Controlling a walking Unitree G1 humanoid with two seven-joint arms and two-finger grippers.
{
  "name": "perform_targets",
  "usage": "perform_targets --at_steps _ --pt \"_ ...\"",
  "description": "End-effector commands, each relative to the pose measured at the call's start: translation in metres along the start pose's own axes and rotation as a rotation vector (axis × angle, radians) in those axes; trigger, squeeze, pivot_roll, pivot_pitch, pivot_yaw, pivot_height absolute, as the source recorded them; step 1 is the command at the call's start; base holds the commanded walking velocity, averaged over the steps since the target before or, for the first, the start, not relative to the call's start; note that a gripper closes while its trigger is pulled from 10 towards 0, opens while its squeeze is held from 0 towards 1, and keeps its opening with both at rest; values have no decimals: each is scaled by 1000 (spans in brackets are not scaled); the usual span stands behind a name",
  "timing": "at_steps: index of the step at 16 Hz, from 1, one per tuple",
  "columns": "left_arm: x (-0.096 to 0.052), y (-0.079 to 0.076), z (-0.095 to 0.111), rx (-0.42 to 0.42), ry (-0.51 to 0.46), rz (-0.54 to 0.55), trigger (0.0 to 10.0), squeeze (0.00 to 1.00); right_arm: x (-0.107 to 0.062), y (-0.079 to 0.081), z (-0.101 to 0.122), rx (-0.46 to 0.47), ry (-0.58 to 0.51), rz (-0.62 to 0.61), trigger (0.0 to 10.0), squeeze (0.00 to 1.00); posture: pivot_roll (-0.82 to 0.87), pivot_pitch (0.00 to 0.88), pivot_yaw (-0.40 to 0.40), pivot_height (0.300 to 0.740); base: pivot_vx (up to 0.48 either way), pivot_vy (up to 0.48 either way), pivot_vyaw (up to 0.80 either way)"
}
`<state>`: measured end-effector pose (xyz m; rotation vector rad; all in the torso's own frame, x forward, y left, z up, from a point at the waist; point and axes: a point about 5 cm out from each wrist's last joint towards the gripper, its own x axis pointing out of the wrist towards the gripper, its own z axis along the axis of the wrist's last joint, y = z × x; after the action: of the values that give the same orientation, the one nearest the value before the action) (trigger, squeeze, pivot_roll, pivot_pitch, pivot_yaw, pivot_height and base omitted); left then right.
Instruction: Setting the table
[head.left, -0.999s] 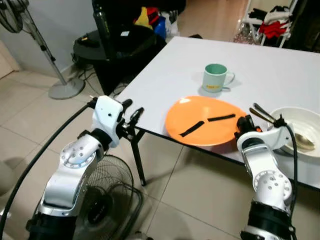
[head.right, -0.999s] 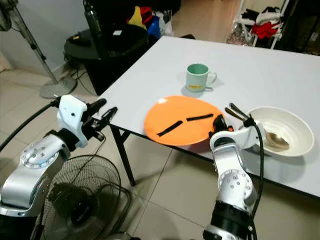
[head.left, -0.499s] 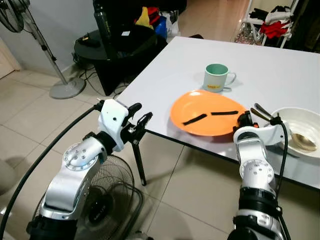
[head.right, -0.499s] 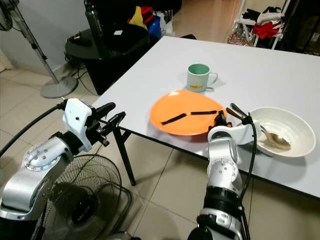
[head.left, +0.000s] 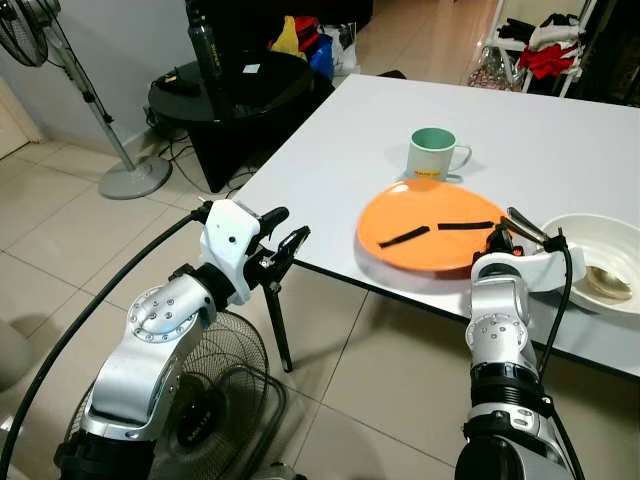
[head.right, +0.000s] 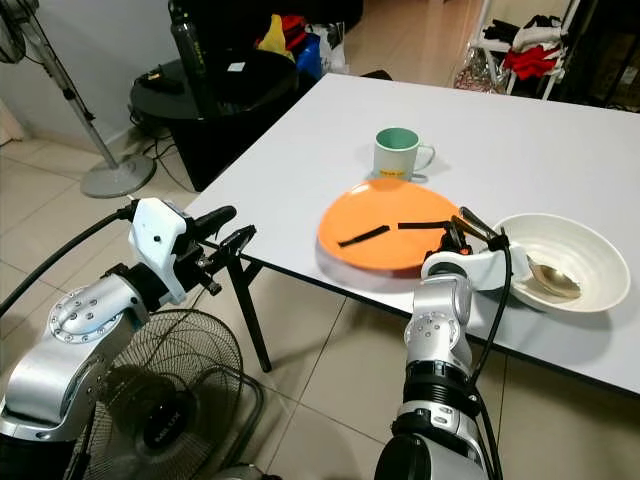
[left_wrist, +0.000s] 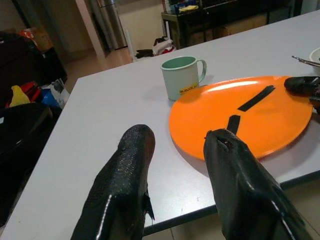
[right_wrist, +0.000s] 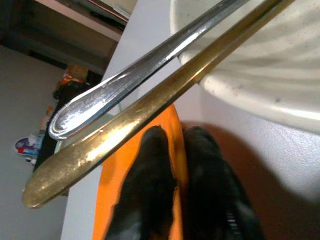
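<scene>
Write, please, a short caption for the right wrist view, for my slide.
Right gripper fingers pinch the orange plate rim, beside the white bowl holding two utensil handles.

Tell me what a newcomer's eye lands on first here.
The orange plate near the white table's front edge, with the right claw pinched on its rim. Behind it stands a green mug, and beside it a white bowl holding cutlery. The left claw hangs open off the table's corner.

Beyond the table you have a grey pedestal fan (head.left: 60, 80) standing on the tiled floor at the far left, a round black side table (head.left: 235, 85) just beside the white table's corner, and a black wire-caged floor fan (head.left: 215, 385) lying below.
</scene>
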<state>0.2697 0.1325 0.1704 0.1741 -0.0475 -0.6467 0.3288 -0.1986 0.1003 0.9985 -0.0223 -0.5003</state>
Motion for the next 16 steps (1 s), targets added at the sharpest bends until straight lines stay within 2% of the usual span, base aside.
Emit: perform_targets --at_steps 1,5,11,12,13,16 --pt "1 -1 3 8 -13 -17 10000 0 1 8 0 -3 -23 30 10000 1000 50 0 115 740 0 0 0" --pt "-3 -5 2 2 -12 -30 10000 0 -6 2 -3 -128 21 31 10000 1000 53 0 104 740 0 0 0" --pt "-6 -10 0 -16 -9 -36 10000 0 -35 0 15 -218 40 85 10000 1000 48 0 107 740 0 0 0" --pt "-6 -11 0 -18 -8 -37 10000 0 -41 0 21 -255 43 92 10000 1000 48 0 106 740 0 0 0" --pt "-7 -12 0 -21 -5 -39 10000 0 -47 -1 25 -315 76 96 10000 1000 48 0 106 740 0 0 0" --pt "-10 -14 -1 -30 1 -63 10000 0 -67 -4 35 -406 185 128 10000 1000 40 0 108 740 0 0 0"
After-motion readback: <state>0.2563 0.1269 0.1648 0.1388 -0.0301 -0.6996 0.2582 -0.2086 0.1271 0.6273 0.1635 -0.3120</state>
